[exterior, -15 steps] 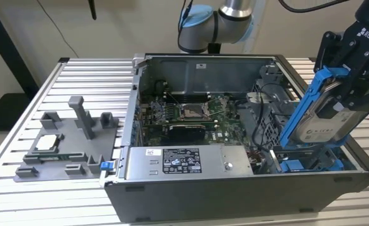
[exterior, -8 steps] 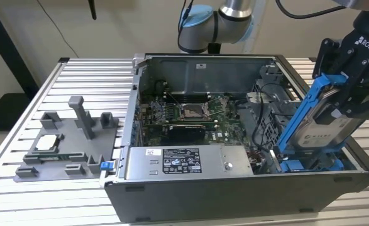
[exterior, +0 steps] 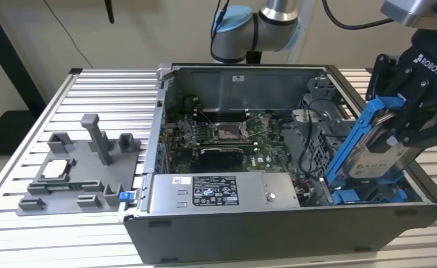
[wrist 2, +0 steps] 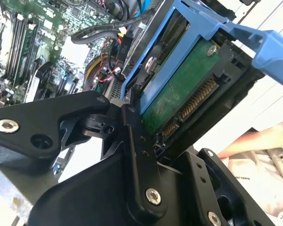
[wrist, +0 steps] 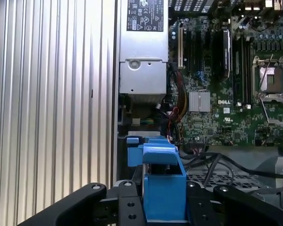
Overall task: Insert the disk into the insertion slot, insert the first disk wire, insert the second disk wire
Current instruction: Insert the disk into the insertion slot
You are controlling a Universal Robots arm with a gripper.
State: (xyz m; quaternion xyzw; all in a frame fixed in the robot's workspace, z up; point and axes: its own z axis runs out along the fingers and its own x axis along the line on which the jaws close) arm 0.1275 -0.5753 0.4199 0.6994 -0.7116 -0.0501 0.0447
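Note:
My gripper is shut on the disk, a silver-grey drive in a bright blue caddy. The disk is steeply tilted over the end of the open computer case at the exterior view's right. Its lower end reaches down to the insertion slot, a grey bay with blue fittings on the case floor. In the second wrist view the black fingers clamp the disk, whose green circuit board and connector face the camera. In the first wrist view the gripper holds the blue caddy end-on. Loose black cables lie in the case beside the bay.
Inside the case are a grey power supply along the near wall and the motherboard with its square socket. A grey fixture holding a small chip sits on the slatted aluminium table at the exterior view's left.

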